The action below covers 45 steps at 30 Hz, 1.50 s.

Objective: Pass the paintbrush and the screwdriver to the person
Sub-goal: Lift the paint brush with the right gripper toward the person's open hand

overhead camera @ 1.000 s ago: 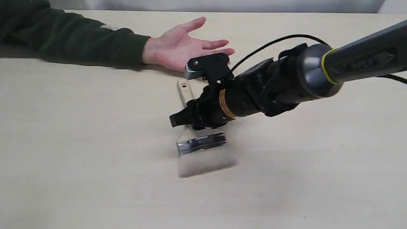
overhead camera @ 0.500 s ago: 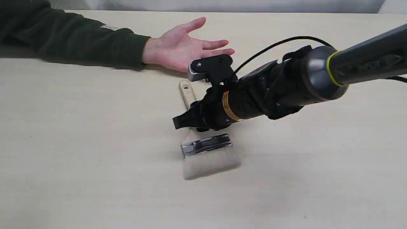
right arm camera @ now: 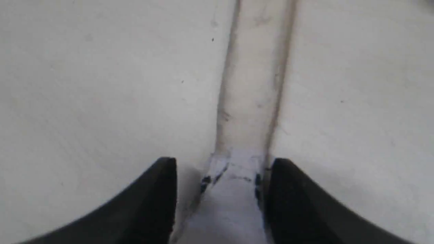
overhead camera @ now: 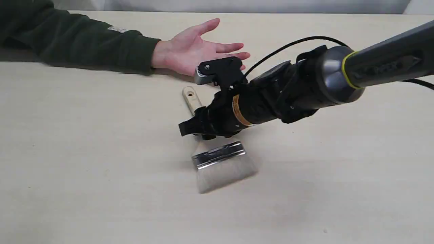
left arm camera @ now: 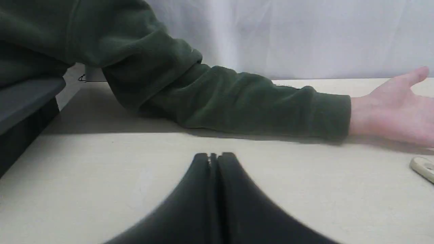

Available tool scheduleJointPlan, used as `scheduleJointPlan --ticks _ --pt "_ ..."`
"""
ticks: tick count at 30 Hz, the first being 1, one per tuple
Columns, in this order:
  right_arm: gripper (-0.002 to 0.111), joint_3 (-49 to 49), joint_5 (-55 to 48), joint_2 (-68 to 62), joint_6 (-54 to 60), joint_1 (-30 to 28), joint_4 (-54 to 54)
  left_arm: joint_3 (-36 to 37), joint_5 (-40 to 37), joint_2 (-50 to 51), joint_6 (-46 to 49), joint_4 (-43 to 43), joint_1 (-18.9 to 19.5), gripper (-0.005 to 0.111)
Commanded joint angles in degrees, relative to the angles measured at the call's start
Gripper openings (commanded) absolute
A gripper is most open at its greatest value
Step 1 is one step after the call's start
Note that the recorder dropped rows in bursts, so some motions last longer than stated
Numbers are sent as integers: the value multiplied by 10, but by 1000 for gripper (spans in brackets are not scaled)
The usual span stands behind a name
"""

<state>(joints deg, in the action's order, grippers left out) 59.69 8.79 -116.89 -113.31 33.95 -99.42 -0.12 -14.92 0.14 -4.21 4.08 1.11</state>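
Note:
The paintbrush lies near the table's middle, pale bristles toward the front and its holed handle end pointing at the person's open hand. My right gripper reaches in from the right and straddles the wooden handle; its black fingers are closing on both sides of it. The left gripper is shut on nothing, well above the table near the person's green sleeve. The handle tip shows at that view's edge. The screwdriver is out of view.
The person's forearm in the dark green sleeve rests along the back left of the light wooden table. A black cable loops above my right arm. A dark ledge stands beside the left gripper.
The right gripper shifted right, then back left, and the brush went with it. Its handle end swung left and the ferrule tilted. The hand stayed still.

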Motion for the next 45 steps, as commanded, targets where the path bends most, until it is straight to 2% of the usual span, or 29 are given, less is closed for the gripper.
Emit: scheduleJointPlan --ticks 1,5,11,15,32,37,45 --pt "43 2 -2 -10 4 1 -5 1 6 -1 -1 -2 -5 0" --pt "42 1 -3 -23 7 1 -5 1 6 -1 -1 -2 -5 0" --pt "16 -11 -7 -14 53 1 -5 1 6 -1 -1 -2 -5 0" --pt "8 -19 -13 5 63 1 -5 1 6 -1 -1 -1 -5 0" --pt "4 -54 -37 107 76 1 -5 1 6 -1 -1 -1 -5 0" --pt "4 -54 -88 113 76 1 -5 1 6 -1 -1 -1 -5 0" --pt "4 -6 -107 124 81 1 -5 1 6 -1 -1 -2 -5 0"
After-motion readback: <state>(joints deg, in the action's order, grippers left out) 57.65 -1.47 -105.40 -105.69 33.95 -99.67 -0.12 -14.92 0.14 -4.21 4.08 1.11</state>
